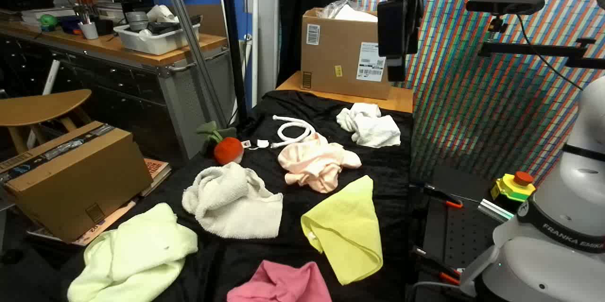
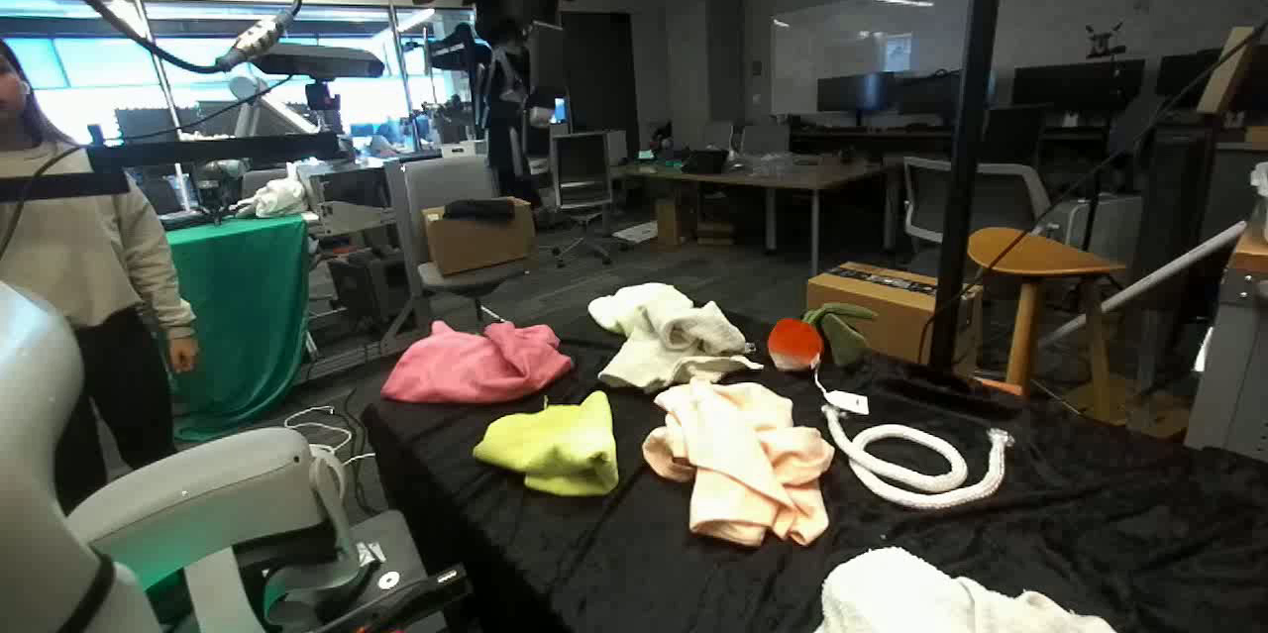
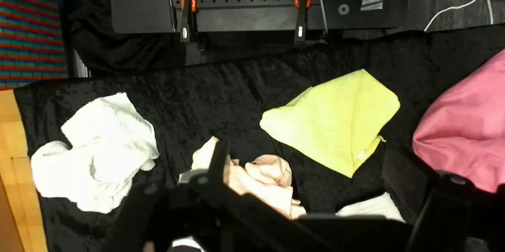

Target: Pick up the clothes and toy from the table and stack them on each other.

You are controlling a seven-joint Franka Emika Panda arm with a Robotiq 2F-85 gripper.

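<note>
1. Overhead, the gripper [image 3: 309, 167] is suspended well above the black-draped table [image 1: 394, 169] in both exterior views; in the wrist view its jaws are seen spread wide apart.
2. Six soft, rumpled cloths [image 3: 327, 122] are scattered over the table, each laid apart from the others.
3. A white cloth [image 1: 371, 126] is bunched at one end of the table, near a large cardboard box [image 1: 340, 56] that is set on a wooden surface [image 1: 401, 99].
4. A peach cloth [image 1: 316, 162] is heaped just beside a white cord [image 2: 931, 497], which is curled into a loop; in the wrist view this cloth is partly hidden by the gripper.
5. A cream cloth [image 1: 236, 202] is folded loosely over itself. Near it, close to the table's edge, the toy [image 1: 228, 151] is placed: red-orange, rounded, with a leafy green top and a white tag [image 2: 848, 402] attached.
6. A pale green cloth [image 1: 137, 250] is crumpled near the cream cloth, on the side away from the peach cloth.
7. A yellow-green cloth [image 1: 347, 231] is partly spread out, on the side nearest the robot arm [image 1: 543, 257], and near it a pink cloth [image 2: 475, 366] is gathered into a loose mound.
8. At the margin of an exterior view, a person [image 2: 89, 266] in a pale sweater is partly cut off.
</note>
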